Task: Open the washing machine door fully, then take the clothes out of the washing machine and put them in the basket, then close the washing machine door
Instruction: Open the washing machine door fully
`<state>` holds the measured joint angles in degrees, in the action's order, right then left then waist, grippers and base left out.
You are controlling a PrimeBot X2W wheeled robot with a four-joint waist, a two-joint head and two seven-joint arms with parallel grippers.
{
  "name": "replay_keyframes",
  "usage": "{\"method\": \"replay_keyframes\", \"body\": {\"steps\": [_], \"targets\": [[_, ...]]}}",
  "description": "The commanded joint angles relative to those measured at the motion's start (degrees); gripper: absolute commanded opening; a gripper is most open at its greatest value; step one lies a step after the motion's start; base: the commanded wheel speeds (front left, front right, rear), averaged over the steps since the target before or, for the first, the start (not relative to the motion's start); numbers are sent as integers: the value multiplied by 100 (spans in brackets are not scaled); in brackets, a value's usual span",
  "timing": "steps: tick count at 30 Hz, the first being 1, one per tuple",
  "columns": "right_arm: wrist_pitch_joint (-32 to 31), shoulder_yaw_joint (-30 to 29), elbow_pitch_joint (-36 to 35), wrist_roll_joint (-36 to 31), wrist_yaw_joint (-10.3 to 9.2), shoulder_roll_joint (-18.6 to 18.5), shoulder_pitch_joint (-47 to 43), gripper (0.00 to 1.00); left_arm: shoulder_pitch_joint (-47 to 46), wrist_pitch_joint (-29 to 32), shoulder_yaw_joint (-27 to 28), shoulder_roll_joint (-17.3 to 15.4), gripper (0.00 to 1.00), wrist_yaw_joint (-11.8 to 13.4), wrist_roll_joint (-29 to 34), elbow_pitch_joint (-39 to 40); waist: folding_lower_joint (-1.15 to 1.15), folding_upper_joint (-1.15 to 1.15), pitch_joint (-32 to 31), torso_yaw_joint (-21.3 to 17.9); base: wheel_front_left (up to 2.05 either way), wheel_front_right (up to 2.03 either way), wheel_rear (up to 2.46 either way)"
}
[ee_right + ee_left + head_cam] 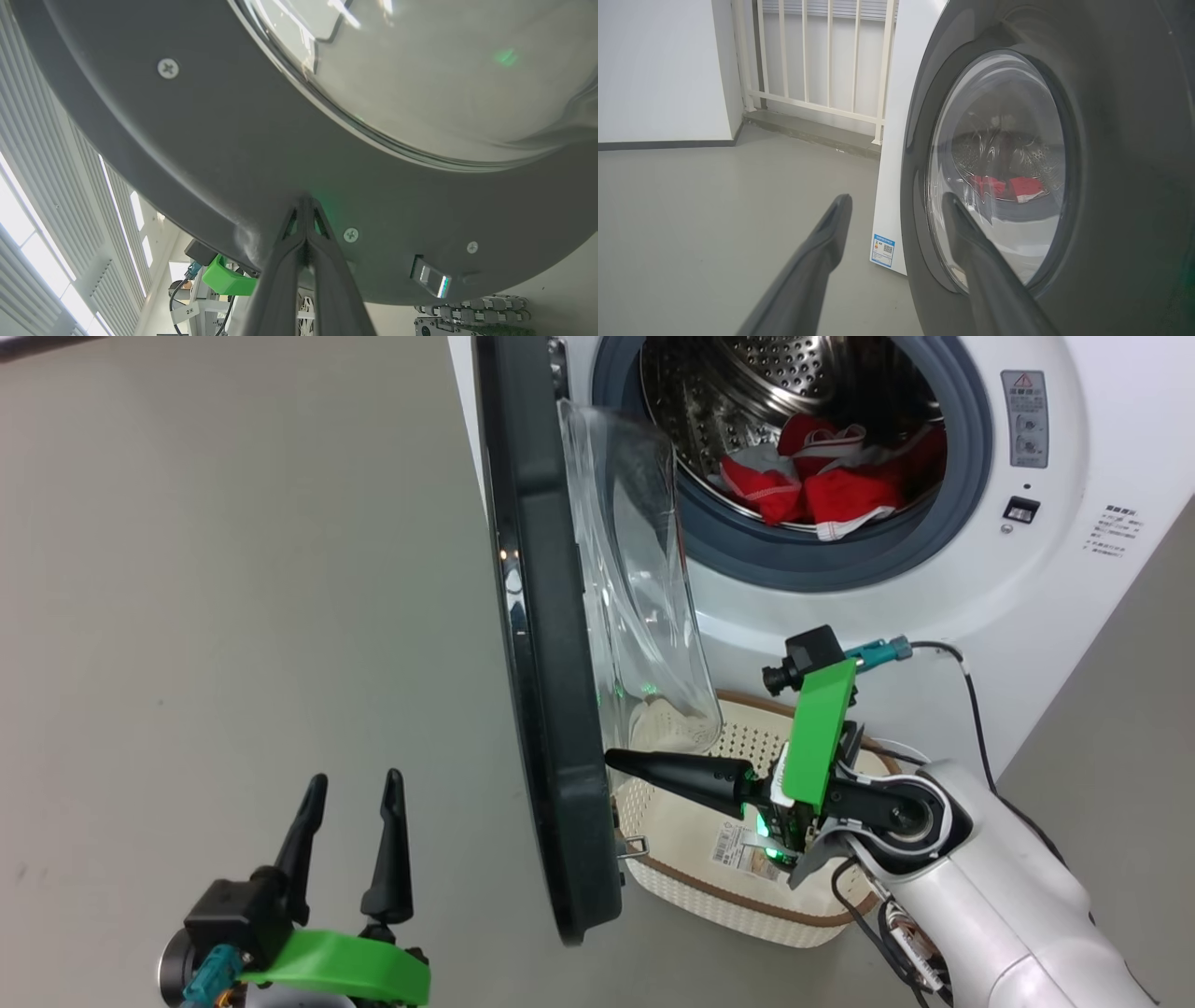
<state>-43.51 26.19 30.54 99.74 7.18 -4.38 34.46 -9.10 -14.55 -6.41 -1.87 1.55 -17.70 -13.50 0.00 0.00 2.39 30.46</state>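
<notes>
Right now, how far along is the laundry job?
Done: the washing machine door stands swung out, roughly square to the front. In hand: the shut right hand presses its inner rim, apparently pushing it wider; the left hand hovers open outside. Left: the clothes lie inside the washing machine, the basket holds none, closing comes last.

matte grey floor. seen from left wrist: white wall with dark skirting, beside cream vertical-bar railing on grey sill. overhead, slatted ceiling with bright strip lights.
</notes>
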Motion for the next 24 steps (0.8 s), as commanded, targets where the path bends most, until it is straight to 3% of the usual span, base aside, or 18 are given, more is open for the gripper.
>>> {"method": "replay_keyframes", "body": {"steps": [1, 3, 4, 5, 6, 15, 20, 24], "targets": [[58, 19, -137, 19, 31, 149, -21, 0, -21, -45, 207, -100, 100, 16, 58, 104, 0, 0, -48, -22, 0, 0, 0], [222, -46, -135, -71, 31, 148, -47, 4, -13, -45, 208, -100, 100, -3, 76, 85, 0, 0, -71, -33, 0, 0, 0], [333, -90, -175, -155, 31, 139, -65, 35, -13, -45, 208, -100, 100, -14, 82, 76, 0, 0, -78, -38, 0, 0, 0], [465, -148, -216, -236, 31, 122, -91, 74, -15, -45, 208, -100, 100, -25, 86, 68, 0, 0, -83, -41, 0, 0, 0], [581, -188, -288, -339, 31, 88, -117, 100, -18, -45, 210, -100, 100, -34, 90, 61, 0, 0, -86, -44, 0, 0, 0], [2335, 101, -1221, -2227, 31, -715, -513, 100, -13, -45, 220, -100, 100, -67, 151, 22, 0, 0, -60, -99, 0, 0, 0], [3612, 495, -1279, -3166, 31, -1190, -652, 100, 17, -45, 271, -100, 100, -83, 176, 15, 0, 0, -60, -132, 0, 0, 0], [4344, 695, -1135, -3557, 31, -1354, -692, 100, 28, -45, 307, -100, 100, -87, 187, 32, 0, 0, -55, -153, 0, 0, 0]]}}
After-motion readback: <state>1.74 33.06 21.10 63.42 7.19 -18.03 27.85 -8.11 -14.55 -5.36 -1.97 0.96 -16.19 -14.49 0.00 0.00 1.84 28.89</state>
